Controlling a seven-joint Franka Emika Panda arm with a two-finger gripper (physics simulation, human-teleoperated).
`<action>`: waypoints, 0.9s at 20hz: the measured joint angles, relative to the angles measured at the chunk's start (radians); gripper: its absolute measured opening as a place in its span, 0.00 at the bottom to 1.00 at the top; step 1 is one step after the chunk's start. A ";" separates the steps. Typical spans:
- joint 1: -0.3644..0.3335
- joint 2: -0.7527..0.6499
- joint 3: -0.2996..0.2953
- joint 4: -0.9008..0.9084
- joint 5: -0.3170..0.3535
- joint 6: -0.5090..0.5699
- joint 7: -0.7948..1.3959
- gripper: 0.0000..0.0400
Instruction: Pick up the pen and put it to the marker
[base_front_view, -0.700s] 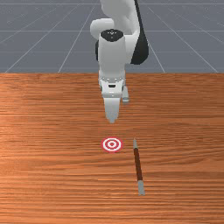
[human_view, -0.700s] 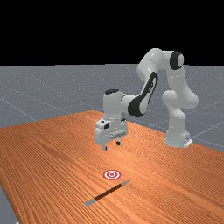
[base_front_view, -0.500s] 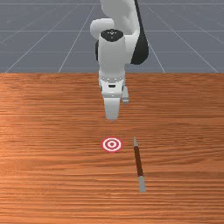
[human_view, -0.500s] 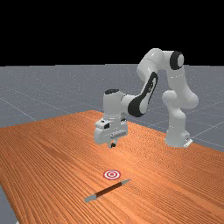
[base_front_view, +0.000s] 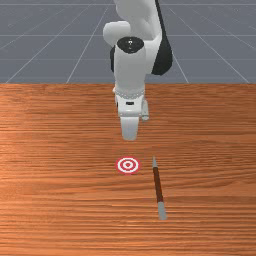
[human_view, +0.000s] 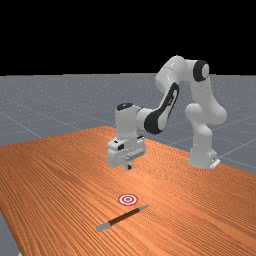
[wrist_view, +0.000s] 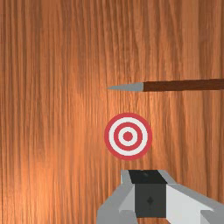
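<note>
Well, tool (human_view: 129, 167): clenched on nothing, above the table (human_view: 60, 172).
Pen (human_view: 124, 216): lower than the tool, out past the marker (human_view: 128, 199).
Pickup: still to do, approach in hand, I'd judge.
Next move: open, shift over it, descend.

Pen (base_front_view: 158, 185), marker (base_front_view: 128, 165) on table (base_front_view: 60, 200); pen on front view's right, apart.

No lettering can be read; a red-and-white ringed target (base_front_view: 128, 165) marks the table (base_front_view: 60, 200).
</note>
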 joint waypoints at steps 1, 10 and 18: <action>0.009 -0.001 0.003 -0.001 -0.001 0.003 0.016 0.00; 0.151 0.007 0.033 -0.001 -0.010 0.062 0.278 0.00; 0.212 0.038 0.046 0.051 -0.017 0.043 0.382 0.00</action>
